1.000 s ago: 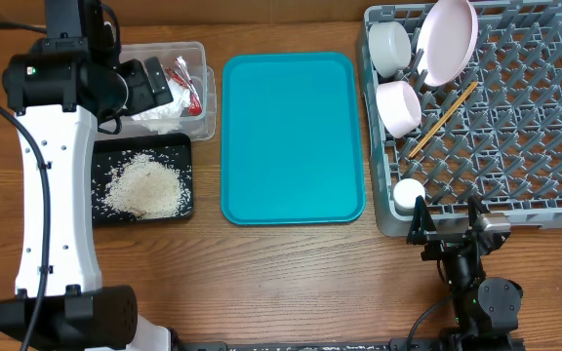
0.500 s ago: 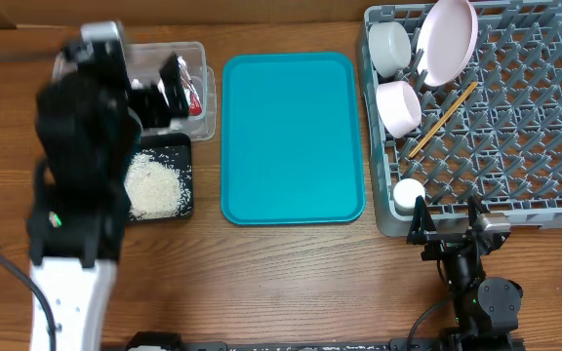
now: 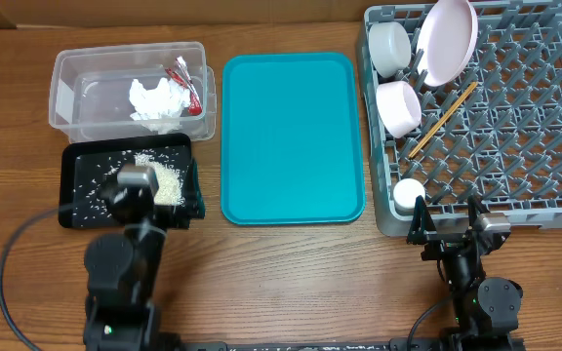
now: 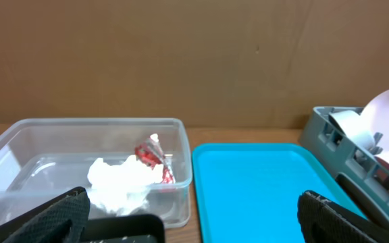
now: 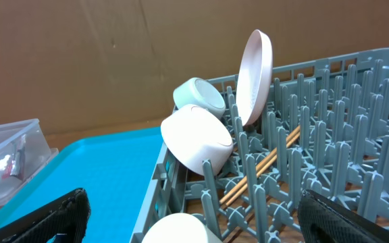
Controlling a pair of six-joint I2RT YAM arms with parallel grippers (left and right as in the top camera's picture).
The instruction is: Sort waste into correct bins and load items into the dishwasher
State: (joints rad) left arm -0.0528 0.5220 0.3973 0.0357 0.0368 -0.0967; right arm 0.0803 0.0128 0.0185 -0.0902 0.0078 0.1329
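Left gripper, jaws spread and empty, faces the clear tub holding tissue and wrapper; right gripper, likewise spread, sits just before the rack bearing bowls, plate and chopsticks.

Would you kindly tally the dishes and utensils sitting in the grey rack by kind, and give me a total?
Plate: 1
Bowls: 2
Cup: 1
Chopsticks: 2
Total: 6
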